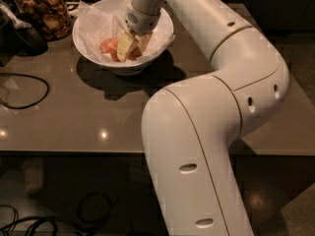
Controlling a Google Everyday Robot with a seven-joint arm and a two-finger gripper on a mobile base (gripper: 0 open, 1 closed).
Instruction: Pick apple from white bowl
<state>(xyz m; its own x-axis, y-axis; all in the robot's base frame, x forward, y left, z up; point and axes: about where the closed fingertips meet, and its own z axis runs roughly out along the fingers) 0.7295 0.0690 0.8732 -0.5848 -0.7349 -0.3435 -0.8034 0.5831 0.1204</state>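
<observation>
Gripper (131, 48) is hanging low inside bowl (93, 60) on counter (74, 117), right by apple (107, 46), whether jaws are clamping it I cannot tell, lift apparently pending.

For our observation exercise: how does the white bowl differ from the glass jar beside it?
The white bowl is wide, flaring and opaque; the glass jar is narrower and see-through. The bowl is lined with crinkled white paper and holds a reddish apple; the jar holds brown snacks. The gripper reaches down into the bowl, not the jar. Both stand on the table.
</observation>
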